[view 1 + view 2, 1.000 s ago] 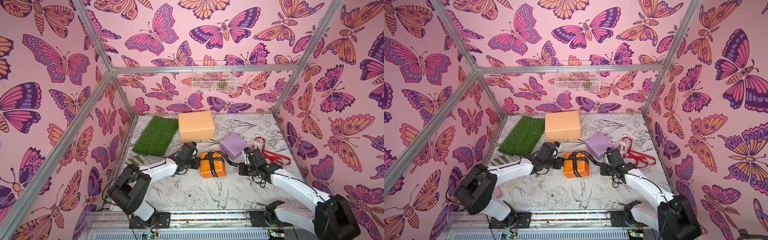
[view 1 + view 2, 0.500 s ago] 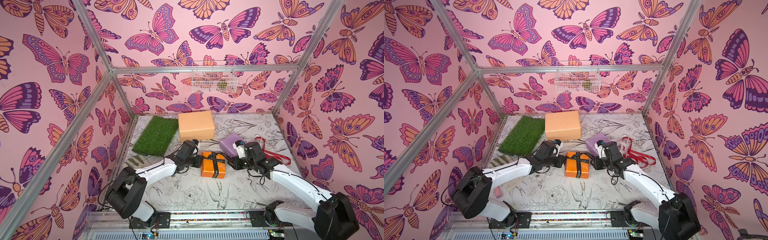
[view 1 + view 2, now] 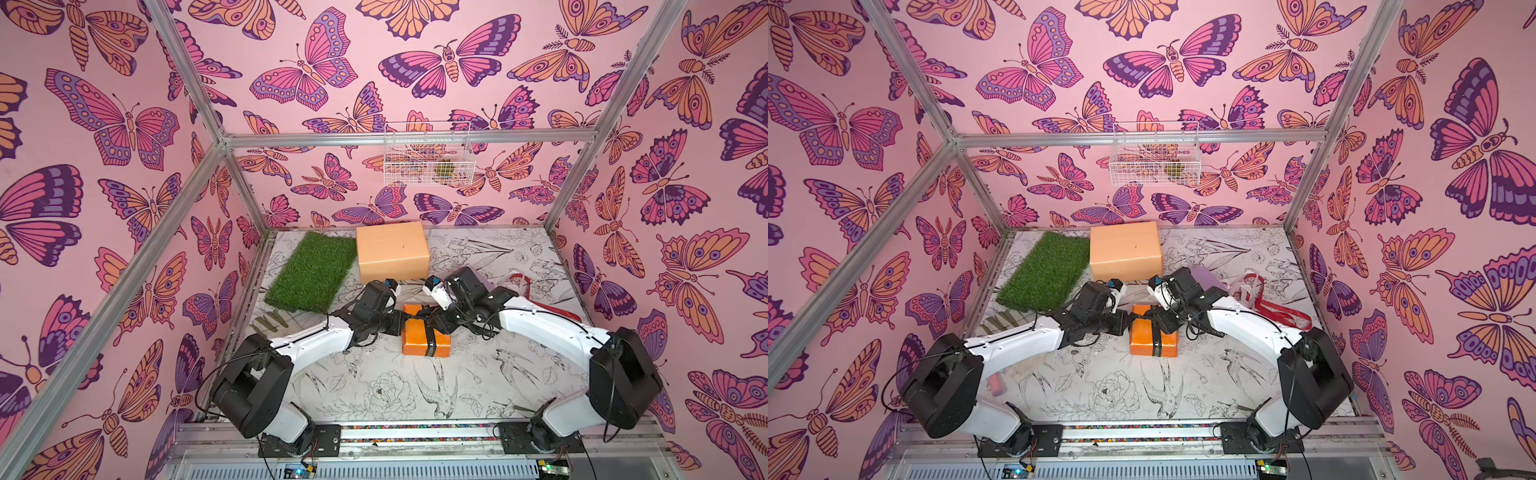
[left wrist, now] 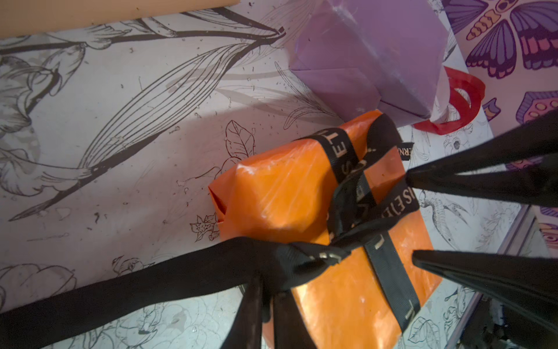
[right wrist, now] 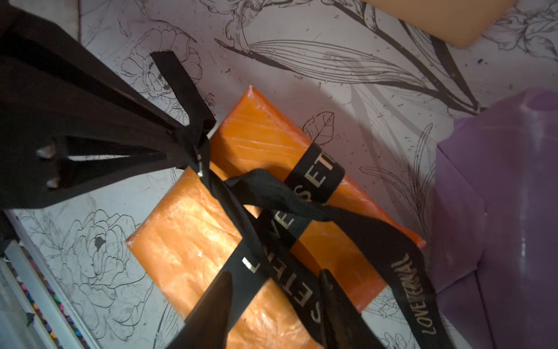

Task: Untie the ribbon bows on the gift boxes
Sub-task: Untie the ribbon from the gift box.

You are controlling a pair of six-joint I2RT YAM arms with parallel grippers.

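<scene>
Two boxes (image 3: 1125, 249) (image 4: 362, 54) are bare; the orange one's (image 5: 193, 241) black ribbon (image 5: 271, 193) is knotted, left claw (image 5: 185, 142) pinching its tail, right claw (image 5: 274, 273) open.

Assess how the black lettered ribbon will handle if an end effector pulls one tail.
Likely floppy: the black ribbon drapes and twists over the orange box. Its woven face probably grips rather than slips. The box may drag along, since bands wrap it.

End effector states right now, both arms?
Left end effector: closed on the black ribbon, pinching its tail.
Right end effector: open, astride the ribbon, not gripping it.
</scene>
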